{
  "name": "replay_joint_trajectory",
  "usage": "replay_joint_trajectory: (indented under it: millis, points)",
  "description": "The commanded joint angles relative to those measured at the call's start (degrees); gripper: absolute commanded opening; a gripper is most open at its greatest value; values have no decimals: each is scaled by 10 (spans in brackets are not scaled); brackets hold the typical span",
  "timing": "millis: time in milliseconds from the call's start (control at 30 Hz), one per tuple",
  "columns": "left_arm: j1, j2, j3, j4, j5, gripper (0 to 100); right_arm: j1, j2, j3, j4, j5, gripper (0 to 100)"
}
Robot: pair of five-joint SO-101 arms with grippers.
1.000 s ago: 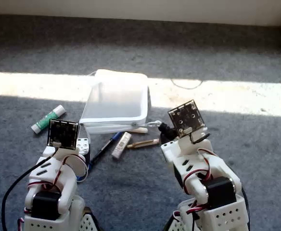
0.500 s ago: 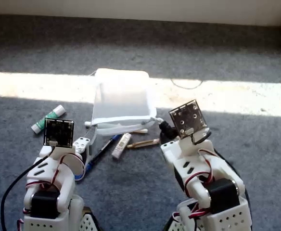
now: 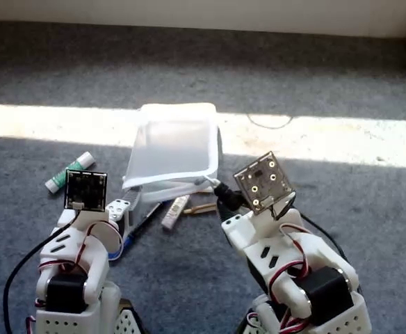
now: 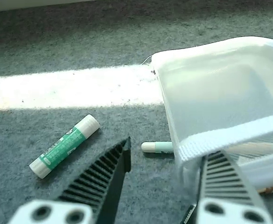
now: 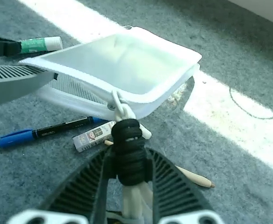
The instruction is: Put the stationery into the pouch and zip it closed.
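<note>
The white mesh pouch (image 3: pixel 175 146) (image 4: pixel 220 93) (image 5: pixel 122 65) is tilted up with its mouth held apart. My right gripper (image 5: pixel 129 156) (image 3: pixel 221 194) is shut on the pouch's black zipper pull (image 5: pixel 127 144) at the near right corner. My left gripper (image 4: pixel 169 151) (image 3: pixel 130 202) is open at the mouth's near left corner, with one finger (image 4: pixel 223 179) tucked under the rim band. On the carpet lie a green and white glue stick (image 3: pixel 69 172) (image 4: pixel 64 145) (image 5: pixel 38 44), a blue pen (image 3: pixel 144 217) (image 5: pixel 43 130), a small white case (image 3: pixel 175 210) (image 5: pixel 93 136) and a wooden pencil (image 3: pixel 204 207) (image 5: pixel 192 176).
A short white and green capped item (image 4: pixel 157 147) lies on the grey carpet just left of the pouch. A bright sunlit band (image 3: pixel 328 139) crosses the carpet behind the pouch. A thin loose thread (image 3: pixel 269 125) lies to the right in that band.
The pouch stayed tilted up with its mouth spread. The right gripper drew the zipper pull left and toward the arms. The left arm shifted slightly.
</note>
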Motion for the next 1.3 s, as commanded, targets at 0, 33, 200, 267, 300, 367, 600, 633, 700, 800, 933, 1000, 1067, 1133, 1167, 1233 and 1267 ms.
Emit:
replay_joint_trajectory:
  millis: [0,33,200,267,300,367,600,633,700,800,933,1000,1067,1133,1167,1233,1267]
  points:
    - [0,-2,-3,-11,7,239,-7,-12,-57,12,-6,5]
    - [0,-2,-2,-11,7,239,-7,-12,-67,20,-6,5]
    - [0,-4,29,-52,7,236,-7,-13,-104,51,-7,5]
    - [0,-4,38,-68,7,235,-7,-13,-102,51,-7,5]
    - [0,-4,38,-70,7,234,-7,-13,-102,51,-7,5]
    - [1,-4,36,-70,7,230,-7,-13,-102,51,-7,5]
    - [74,-5,20,-70,6,171,-7,-13,-102,51,-7,5]
    - [79,-5,17,-70,6,180,-7,-13,-102,51,-7,5]
    - [86,-4,17,-71,7,184,-7,-13,-102,51,-7,5]
    - [89,-4,16,-70,6,139,-7,-13,-102,51,-7,5]
    - [87,-4,-2,-69,4,37,-6,-13,-102,51,-5,5]
    - [87,-2,-24,-69,3,2,-5,-13,-102,51,-4,5]
    - [86,-2,-44,-56,3,7,-4,-13,-102,52,-4,5]
    - [86,-1,-65,-40,2,7,-4,-13,-103,63,-4,9]
    - [85,-1,-76,-31,2,7,-4,-13,-104,68,-4,10]
    - [66,-1,-95,-18,2,7,-4,-13,-106,75,-4,11]
    - [56,-1,-105,-14,2,7,-3,-13,-106,75,-4,12]
